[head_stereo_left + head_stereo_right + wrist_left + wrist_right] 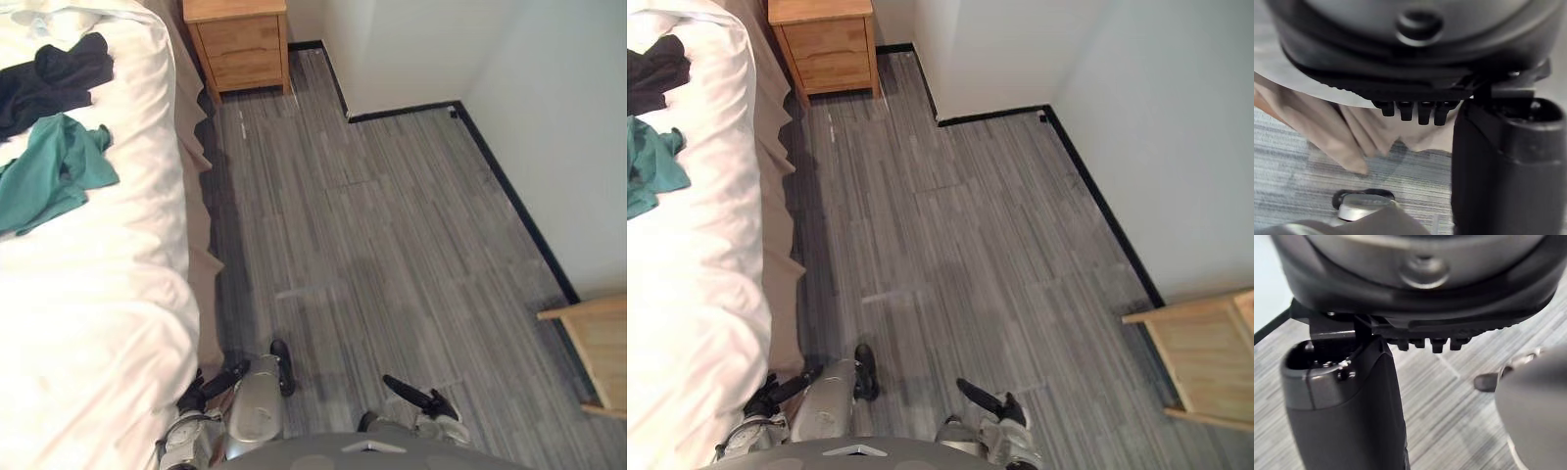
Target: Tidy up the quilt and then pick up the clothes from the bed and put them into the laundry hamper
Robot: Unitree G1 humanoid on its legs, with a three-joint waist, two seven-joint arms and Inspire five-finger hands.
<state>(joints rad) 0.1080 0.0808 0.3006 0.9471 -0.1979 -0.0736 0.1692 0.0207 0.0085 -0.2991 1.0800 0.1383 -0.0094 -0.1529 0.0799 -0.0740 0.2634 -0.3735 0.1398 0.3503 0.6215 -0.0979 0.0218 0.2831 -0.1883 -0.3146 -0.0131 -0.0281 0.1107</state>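
A white quilt (108, 304) covers the bed along the left side. On it lie a teal green garment (54, 174) and, farther up, a black garment (61, 73), both crumpled. My left hand (214, 382) hangs low beside the bed's edge, fingers relaxed and holding nothing. My right hand (419, 399) hangs over the floor with straight fingers, also holding nothing. Both hands are well away from the clothes. In the left wrist view, past my left hand (1415, 63), I see the beige bed skirt (1352, 137).
A wooden nightstand (240, 41) stands at the head of the bed. Grey striped floor (372, 225) stretches to white walls with black skirting. A light wooden piece of furniture (600, 352) juts in at the right. The beige bed skirt (201, 245) hangs to the floor.
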